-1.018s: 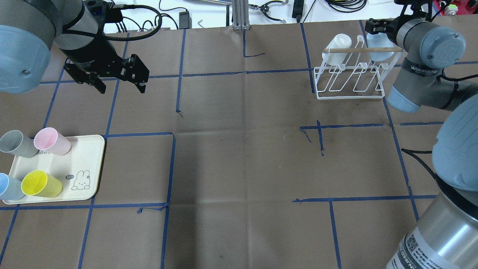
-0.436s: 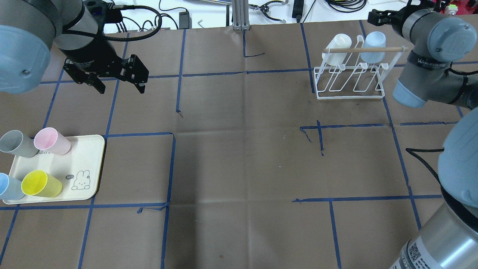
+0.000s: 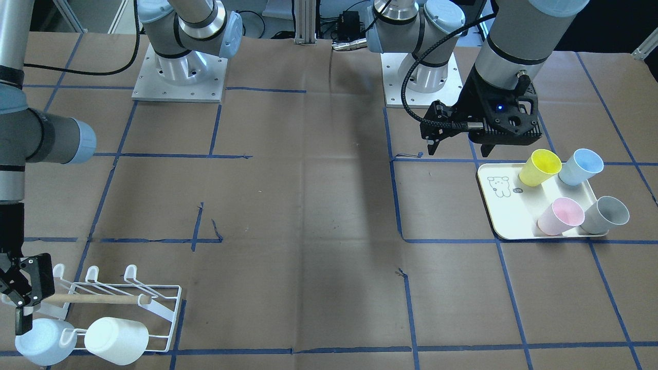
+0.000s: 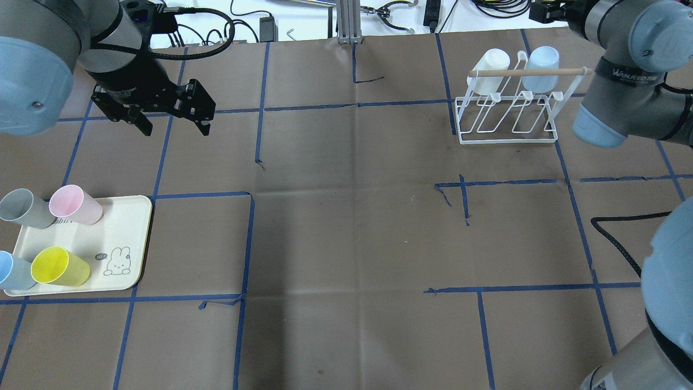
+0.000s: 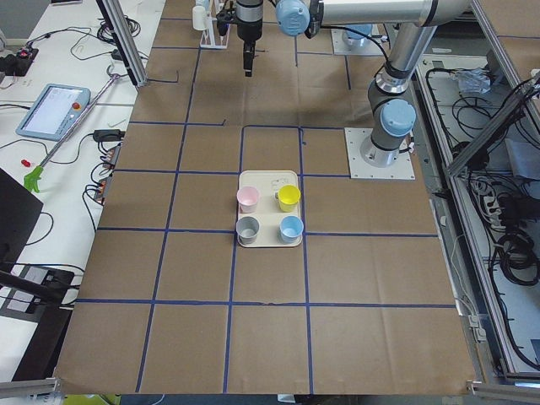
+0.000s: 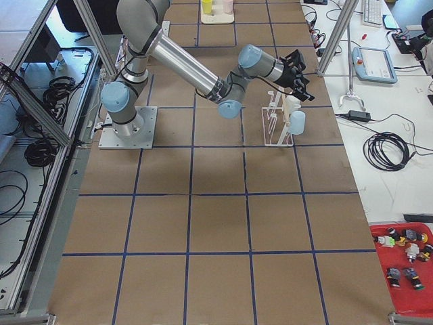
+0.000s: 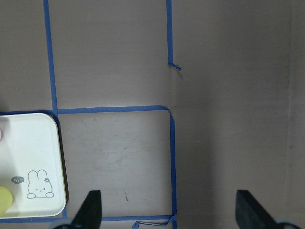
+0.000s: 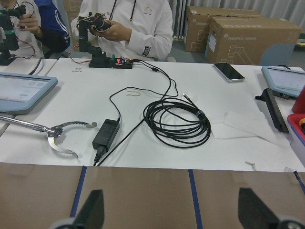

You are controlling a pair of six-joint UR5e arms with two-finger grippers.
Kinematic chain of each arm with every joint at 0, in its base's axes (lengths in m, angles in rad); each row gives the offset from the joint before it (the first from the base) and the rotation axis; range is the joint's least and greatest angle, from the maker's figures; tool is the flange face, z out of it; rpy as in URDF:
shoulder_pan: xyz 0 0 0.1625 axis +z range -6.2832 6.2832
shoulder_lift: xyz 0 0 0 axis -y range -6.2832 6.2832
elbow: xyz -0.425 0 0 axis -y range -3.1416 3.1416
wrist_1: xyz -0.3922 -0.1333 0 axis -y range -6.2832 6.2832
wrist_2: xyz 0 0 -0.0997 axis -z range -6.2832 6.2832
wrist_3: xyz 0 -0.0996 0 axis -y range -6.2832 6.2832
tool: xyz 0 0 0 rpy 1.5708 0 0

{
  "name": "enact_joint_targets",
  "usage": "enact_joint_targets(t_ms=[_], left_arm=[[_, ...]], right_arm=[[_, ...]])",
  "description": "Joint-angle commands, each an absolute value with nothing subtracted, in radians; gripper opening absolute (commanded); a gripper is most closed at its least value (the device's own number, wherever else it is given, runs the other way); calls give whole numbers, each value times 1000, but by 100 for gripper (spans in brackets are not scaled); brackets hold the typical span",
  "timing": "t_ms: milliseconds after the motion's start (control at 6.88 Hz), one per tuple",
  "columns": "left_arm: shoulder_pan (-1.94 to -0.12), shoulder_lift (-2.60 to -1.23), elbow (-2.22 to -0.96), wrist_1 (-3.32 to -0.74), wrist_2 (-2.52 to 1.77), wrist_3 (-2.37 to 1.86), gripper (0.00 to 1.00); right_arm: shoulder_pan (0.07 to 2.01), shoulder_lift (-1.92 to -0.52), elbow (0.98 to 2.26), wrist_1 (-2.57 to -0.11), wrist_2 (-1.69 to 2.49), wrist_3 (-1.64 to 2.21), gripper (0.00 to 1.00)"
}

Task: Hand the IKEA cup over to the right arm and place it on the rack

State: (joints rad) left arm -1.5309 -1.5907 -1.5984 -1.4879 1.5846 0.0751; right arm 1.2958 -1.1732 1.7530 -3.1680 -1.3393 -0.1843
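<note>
The right gripper (image 8: 171, 212) has its fingers (image 8: 90, 210) spread wide with nothing between them. They slant downward and away from the robot, over the table (image 4: 346, 216) edge toward a white bench. On the bench lie a coiled cable (image 8: 176, 119) and a person (image 8: 128, 24) handles a small device behind it. The gripper hangs above and past the far side of the rack (image 4: 506, 122), apart from the cups. The right arm (image 4: 617, 81) bends in beside the rack's end.

The blue cup (image 4: 541, 60) sits mouth-down and tilted on a peg at the rack's end nearest that arm, under the dowel (image 4: 528, 71). It is just beside a white cup (image 4: 489, 65) on the next peg.

The left gripper (image 4: 176, 129) also has its fingers (image 7: 90, 210) spread and empty. It points down over bare table and blue tape (image 7: 171, 157), on the far side of the tray (image 4: 130, 238). The tray holds a yellow cup (image 4: 59, 266), a pink cup (image 4: 76, 205), a grey cup (image 4: 24, 208) and a second blue cup (image 4: 13, 271), all upright beside a rabbit drawing (image 7: 38, 183)
</note>
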Motion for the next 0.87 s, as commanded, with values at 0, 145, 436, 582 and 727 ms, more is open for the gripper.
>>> enact_joint_targets(t_ms=[0, 145, 436, 582, 727], left_arm=[[-1531, -1591, -1598, -1488, 1585, 75, 99], [-1531, -1591, -1598, -1488, 1585, 75, 99], [-1531, -1591, -1597, -1488, 1585, 75, 99], [-1531, -1591, -1598, -1488, 1585, 75, 99], [-1531, -1591, -1598, -1488, 1585, 75, 99]], right_arm=[[1325, -1273, 1750, -2872, -1339, -186, 100], [1377, -1305, 1747, -2730, -1356, -183, 100], [1435, -1406, 1729, -2407, -1417, -172, 100], [1475, -1451, 1701, -2246, -1422, -163, 100], [1495, -1480, 1678, -2103, -1465, -152, 100]])
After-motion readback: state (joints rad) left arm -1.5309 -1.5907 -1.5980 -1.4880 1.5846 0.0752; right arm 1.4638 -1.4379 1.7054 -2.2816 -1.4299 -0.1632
